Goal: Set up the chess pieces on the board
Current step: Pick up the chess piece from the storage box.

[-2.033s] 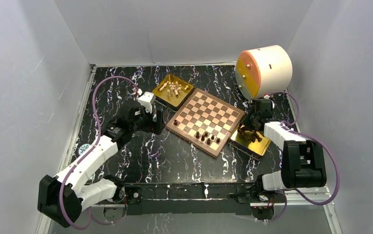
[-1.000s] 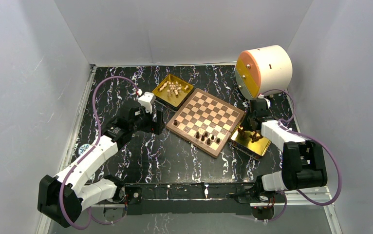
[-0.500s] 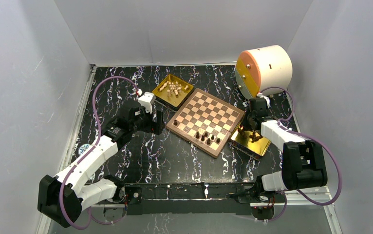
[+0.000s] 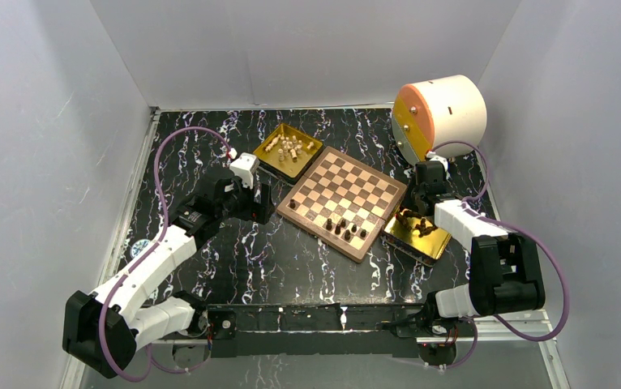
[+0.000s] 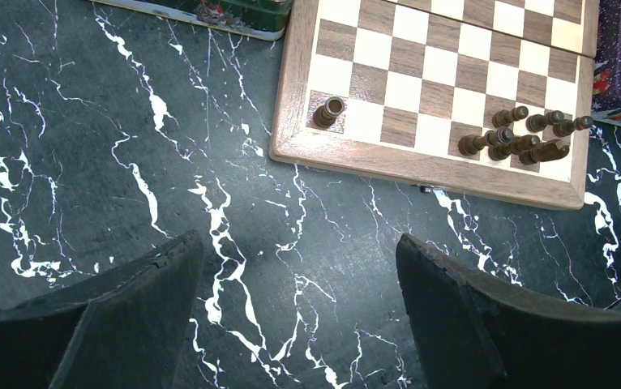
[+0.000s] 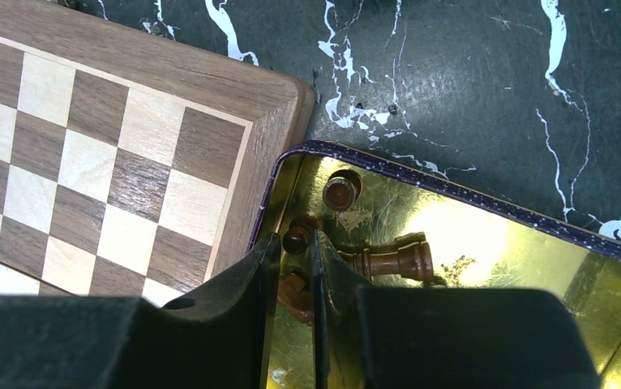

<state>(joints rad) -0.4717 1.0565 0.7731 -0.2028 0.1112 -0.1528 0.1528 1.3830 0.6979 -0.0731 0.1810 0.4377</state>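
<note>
The board (image 4: 348, 182) lies mid-table with several dark chess pieces (image 4: 344, 229) near its front corner and one (image 4: 293, 204) at its left corner. In the left wrist view the same board (image 5: 421, 81) shows a lone dark piece (image 5: 329, 109) and the cluster (image 5: 526, 138). Cream pieces (image 4: 289, 148) fill the rear gold tray. My left gripper (image 5: 297, 239) hangs open over bare table left of the board. My right gripper (image 6: 295, 237) is in the right gold tray (image 6: 494, 243), part open around a dark piece (image 6: 296, 240). Another piece (image 6: 392, 263) lies beside it and one (image 6: 341, 192) stands behind.
A white drum with an orange face (image 4: 441, 113) stands at the back right, close behind the right arm. The right gold tray (image 4: 417, 237) touches the board's right corner. White walls enclose the black marbled table (image 4: 291, 259).
The right gripper has crept a little toward the tray's far end near the board corner, jaws unchanged. The left arm has not moved.
</note>
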